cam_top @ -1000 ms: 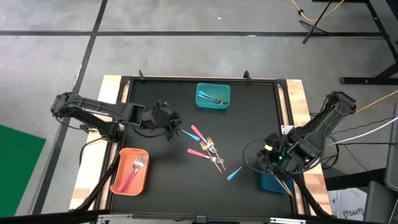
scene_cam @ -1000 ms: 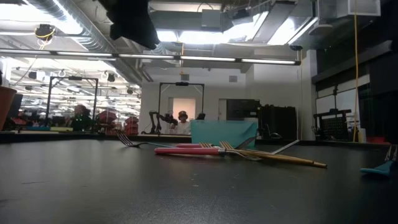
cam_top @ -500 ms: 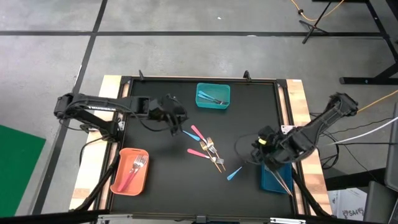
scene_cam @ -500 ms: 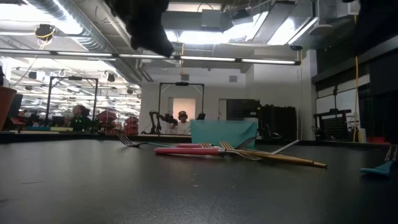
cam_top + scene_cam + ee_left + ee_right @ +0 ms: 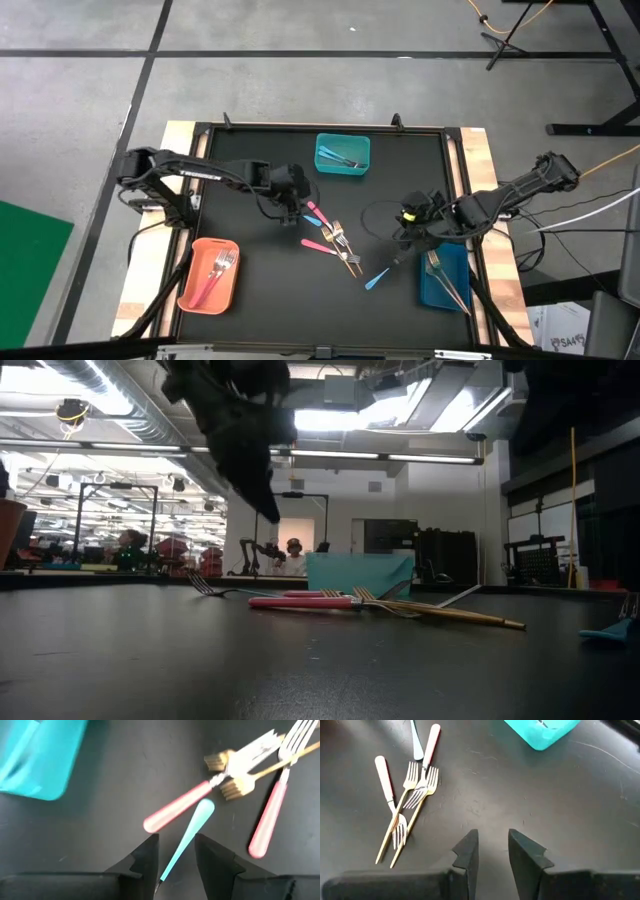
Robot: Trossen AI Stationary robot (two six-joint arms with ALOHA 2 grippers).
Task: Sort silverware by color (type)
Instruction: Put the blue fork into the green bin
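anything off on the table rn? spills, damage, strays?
Nothing spilled or visibly damaged. The unsorted pink and gold forks lie crossed in a small pile mid-table, and one light-blue utensil lies apart from it, near the dark blue bin. The left gripper is open over another blue handle.

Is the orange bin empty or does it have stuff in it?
Not empty. The orange bin near the left arm holds pink-handled forks, lying with their metal heads toward the bin's far end in the high view.

Left gripper (image 5: 291, 196) and right gripper (image 5: 408, 228), both parted, reach toward table centre
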